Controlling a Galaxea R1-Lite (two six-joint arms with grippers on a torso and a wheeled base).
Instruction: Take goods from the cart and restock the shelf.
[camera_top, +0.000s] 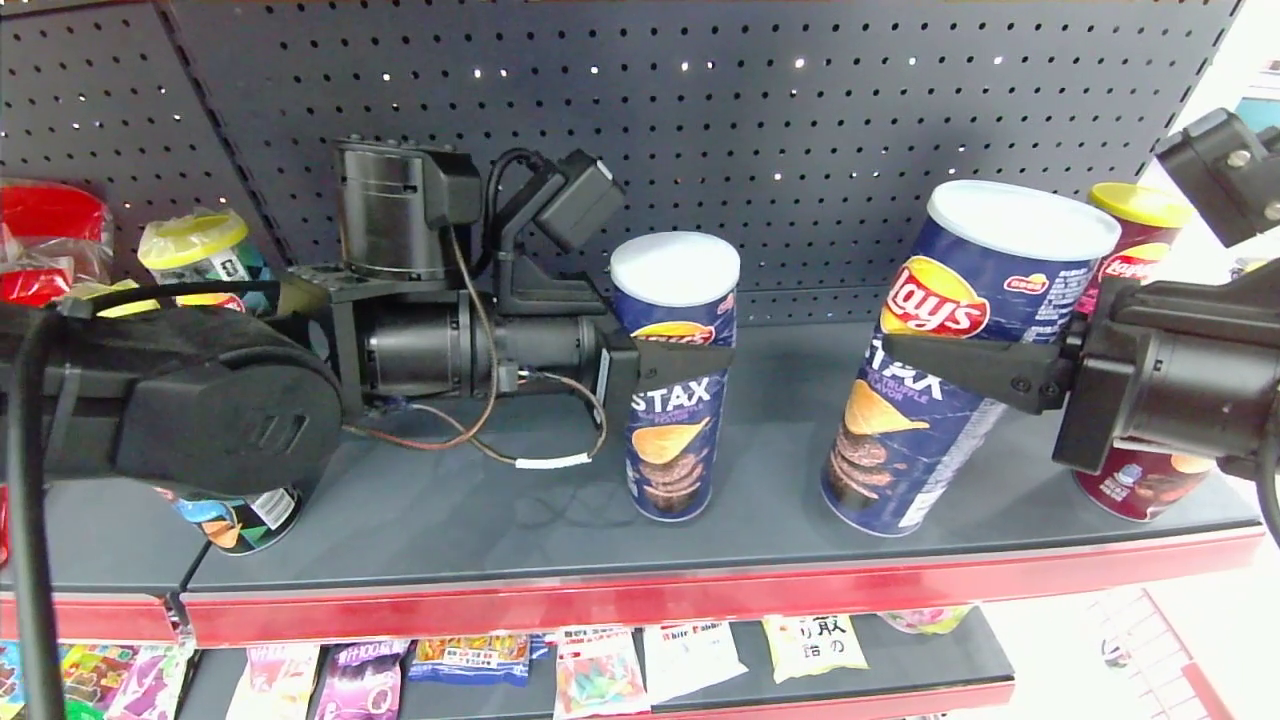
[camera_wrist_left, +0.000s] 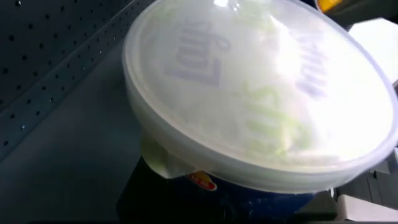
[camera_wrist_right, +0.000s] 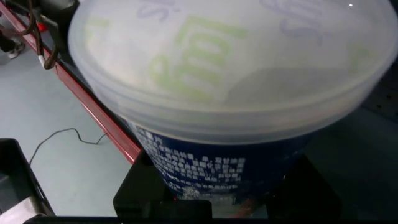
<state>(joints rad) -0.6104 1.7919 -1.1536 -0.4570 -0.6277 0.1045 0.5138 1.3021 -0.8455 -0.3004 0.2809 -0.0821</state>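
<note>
**Two chip cans, one in each gripper**

Both cans are at the grey shelf (camera_top: 450, 520), above its red front edge. The right can (camera_top: 905, 460) is clamped between the two fingers of the right gripper (camera_top: 960, 365). The fingers hold it a bit above its middle. The left can (camera_top: 672, 440) is clamped the same way in the left gripper (camera_top: 680, 358), with the fingers just under its top.

I think these cans are light, because they are tall card tubes with chips inside. The walls are stiff but could dent if squeezed hard. The skin looks smooth, so a can may slip. The side of the tube, where the fingers are now, is the best place to hold. The soft plastic lid (camera_wrist_left: 261, 93) on top is not a good place to hold.

The left can stands straight up below its gripper, lid up and bottom on the shelf. The right can is tilted. Its lid (camera_wrist_right: 230, 68) leans back toward the right gripper's wrist. Its bottom pokes away from the wrist, down by the shelf. I cannot tell if it touches. It needs to be tipped straight before it is let go, or it may fall over.
</note>
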